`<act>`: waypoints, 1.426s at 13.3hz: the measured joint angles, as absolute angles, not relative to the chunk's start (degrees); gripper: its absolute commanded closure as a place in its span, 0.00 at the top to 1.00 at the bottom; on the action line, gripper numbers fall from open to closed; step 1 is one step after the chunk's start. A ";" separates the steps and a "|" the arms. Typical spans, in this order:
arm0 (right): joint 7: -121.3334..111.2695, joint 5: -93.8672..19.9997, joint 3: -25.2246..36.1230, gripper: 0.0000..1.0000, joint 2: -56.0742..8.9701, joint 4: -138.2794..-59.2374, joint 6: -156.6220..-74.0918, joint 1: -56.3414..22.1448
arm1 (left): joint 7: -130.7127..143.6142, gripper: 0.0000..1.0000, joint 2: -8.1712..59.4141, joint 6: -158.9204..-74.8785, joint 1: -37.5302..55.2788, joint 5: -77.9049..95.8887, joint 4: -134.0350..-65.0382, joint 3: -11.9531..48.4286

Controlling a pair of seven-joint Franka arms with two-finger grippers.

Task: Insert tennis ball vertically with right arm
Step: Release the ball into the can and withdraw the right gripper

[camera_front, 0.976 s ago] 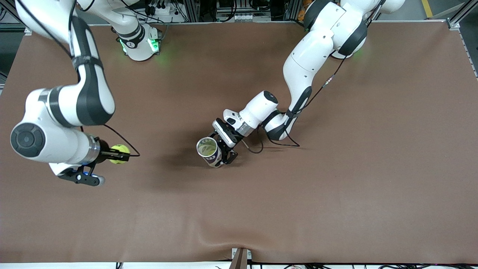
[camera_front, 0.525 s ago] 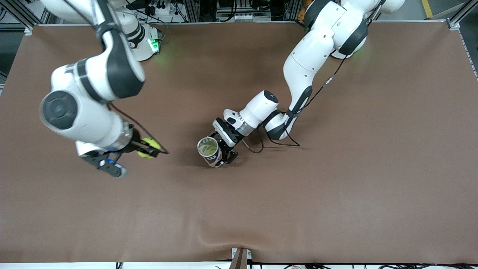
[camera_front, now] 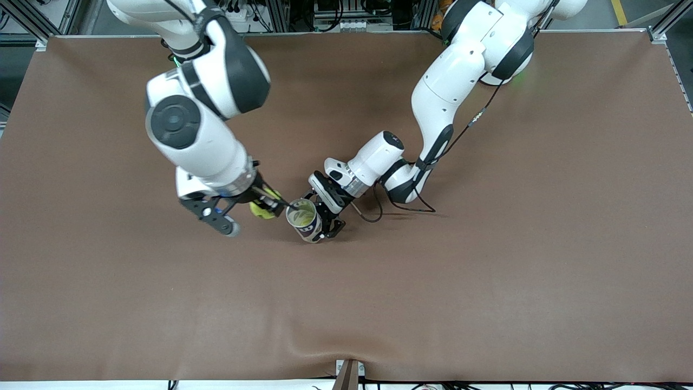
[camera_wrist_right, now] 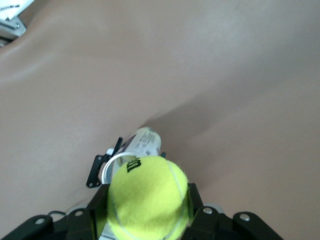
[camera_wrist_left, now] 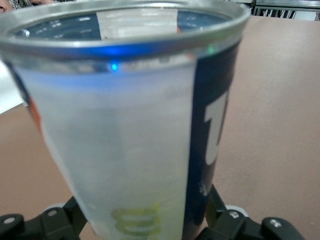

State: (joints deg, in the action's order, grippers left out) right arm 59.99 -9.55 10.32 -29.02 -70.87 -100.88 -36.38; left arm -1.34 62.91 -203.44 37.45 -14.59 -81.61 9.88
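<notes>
Yellow-green felt marks your target: the tennis ball [camera_front: 262, 209] sits clamped between the fingers of the right gripper [camera_front: 264, 206], a little left of the frame's centre in the front view, up in the air just beside the open rim of the can [camera_front: 304, 219]. In the right wrist view you see the ball [camera_wrist_right: 148, 198] filling the gap between the two black fingers [camera_wrist_right: 196, 206], with the can's mouth [camera_wrist_right: 131, 156] showing just past it and brown worktop [camera_wrist_right: 225, 75] all around. Your right arm [camera_front: 200, 116] comes down from the upper left of the front view, its big white elbow hanging over the worktop [camera_front: 487, 271]. Your left arm [camera_front: 444, 97] reaches in from the upper right, and the left gripper [camera_front: 325, 216] is closed around the side of the can near the middle of the frame, holding it mouth up with a slight tilt. In the left wrist view the can [camera_wrist_left: 135, 130] fills nearly the whole picture: a metal rim, a pale see-through wall, a dark blue label with white lettering, and the black fingertips [camera_wrist_left: 230, 222] pressed against its lower part on both sides.
</notes>
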 measured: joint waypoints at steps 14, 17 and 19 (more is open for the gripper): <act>64.08 -8.69 10.58 1.00 -34.25 -70.63 -104.98 -39.54 | -1.34 0.95 62.83 -203.44 37.40 -14.59 -81.65 10.04; 64.12 -8.68 10.59 1.00 -34.25 -70.44 -104.97 -39.54 | -1.34 0.95 62.83 -203.44 37.38 -14.60 -81.67 10.05; 64.12 -8.67 10.60 1.00 -34.25 -70.39 -104.98 -39.54 | -1.34 0.95 62.82 -203.44 37.38 -14.60 -81.67 10.06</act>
